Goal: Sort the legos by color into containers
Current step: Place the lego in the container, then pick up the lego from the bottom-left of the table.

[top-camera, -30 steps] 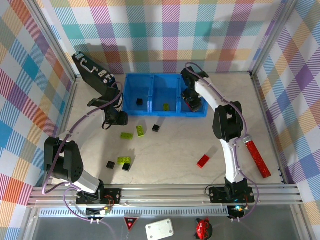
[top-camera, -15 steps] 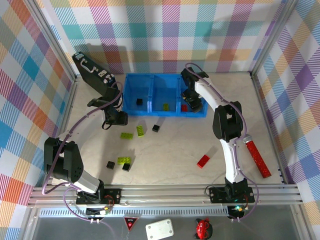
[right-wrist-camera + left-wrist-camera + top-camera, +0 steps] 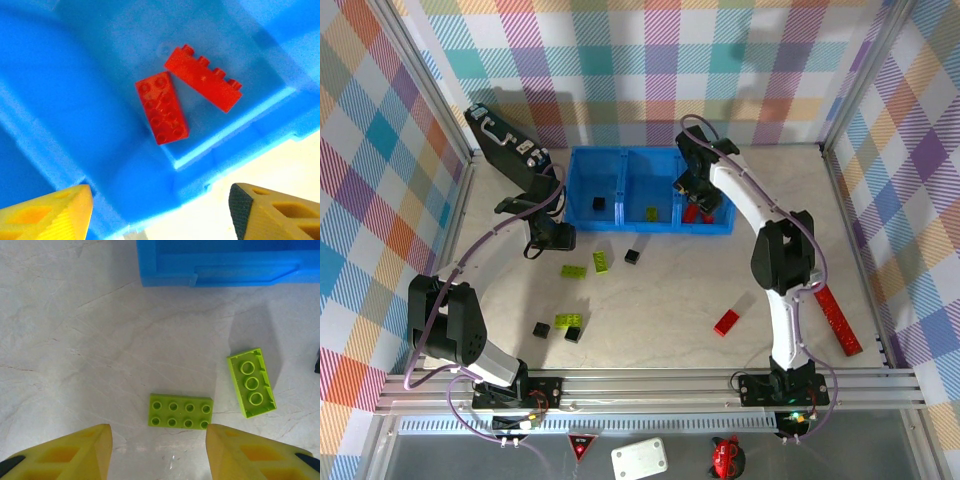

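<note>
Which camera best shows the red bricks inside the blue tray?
The right wrist view: both red bricks lie close up in the blue tray. From above they are a small red patch by the right gripper. The left wrist view catches the tray's wall.

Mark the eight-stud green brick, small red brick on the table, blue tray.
eight-stud green brick (image 3: 180, 411), left wrist view, studded top.
small red brick (image 3: 726, 322), top view, middle.
blue tray (image 3: 665, 226), top view, near wall.
</note>
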Robot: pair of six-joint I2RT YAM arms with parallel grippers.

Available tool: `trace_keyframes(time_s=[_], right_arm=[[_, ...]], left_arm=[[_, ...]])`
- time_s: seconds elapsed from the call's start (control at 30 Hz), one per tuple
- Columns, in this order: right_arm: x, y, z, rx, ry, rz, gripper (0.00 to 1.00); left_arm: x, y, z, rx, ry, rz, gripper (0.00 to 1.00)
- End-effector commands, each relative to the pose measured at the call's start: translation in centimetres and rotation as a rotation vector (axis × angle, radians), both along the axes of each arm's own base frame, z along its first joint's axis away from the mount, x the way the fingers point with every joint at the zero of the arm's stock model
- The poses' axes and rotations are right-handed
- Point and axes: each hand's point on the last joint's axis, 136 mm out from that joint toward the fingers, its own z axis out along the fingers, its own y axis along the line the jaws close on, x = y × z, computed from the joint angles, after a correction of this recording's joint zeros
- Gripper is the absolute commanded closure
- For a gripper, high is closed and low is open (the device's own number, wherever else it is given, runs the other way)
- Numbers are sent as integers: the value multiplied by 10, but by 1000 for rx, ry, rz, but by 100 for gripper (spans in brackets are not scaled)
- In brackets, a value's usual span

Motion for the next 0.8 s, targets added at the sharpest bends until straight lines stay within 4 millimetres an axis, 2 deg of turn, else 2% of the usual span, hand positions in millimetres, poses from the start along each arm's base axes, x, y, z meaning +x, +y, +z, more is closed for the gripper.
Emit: trace_keyframes(time_s=[0.0,0.1,0.3,0.57,0.77], right_arm=[[-10,11,7,-38,-22,268,28],[-21,22,9,-52,-48,454,28],[-51,29,6,-35,-41,676,28],[-92,24,2,-70,4,777,29],[-112,22,9,-44,-4,792,28]], left_arm=[[-1,2,6,-18,2,10,47],[-1,2,3,-15,12,15,47],[-3,1,2,-20,37,29,47],[-18,-6,-4,-45,120,82,47],[-46,-11,-20,-53,193,165,45]])
